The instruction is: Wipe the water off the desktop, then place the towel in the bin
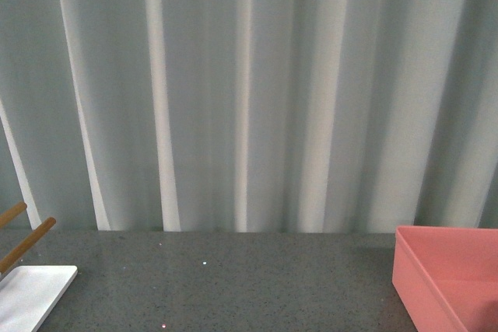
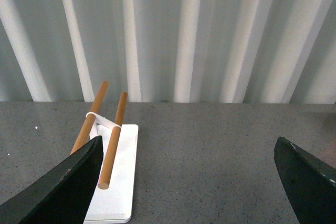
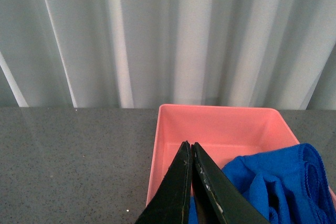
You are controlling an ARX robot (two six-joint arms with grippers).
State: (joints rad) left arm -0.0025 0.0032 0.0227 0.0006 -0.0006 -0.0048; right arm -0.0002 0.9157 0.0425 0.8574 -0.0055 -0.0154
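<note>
The dark grey speckled desktop (image 1: 233, 277) runs across the front view. The salmon-pink bin (image 1: 447, 274) stands at its right edge. In the right wrist view my right gripper (image 3: 190, 146) is shut, its dark jaws pressed together over the bin (image 3: 215, 127). The bright blue towel (image 3: 278, 182) hangs bunched beside the jaws, over the bin's near side. In the left wrist view my left gripper (image 2: 189, 148) is open and empty above the bare desktop (image 2: 205, 156). Neither gripper shows in the front view.
A flat white tray (image 1: 31, 293) with two wooden rods (image 1: 27, 242) lies at the desktop's left front. It also shows in the left wrist view (image 2: 118, 182), beside one finger (image 2: 63, 187). Pale pleated curtains (image 1: 249, 91) hang behind the desktop.
</note>
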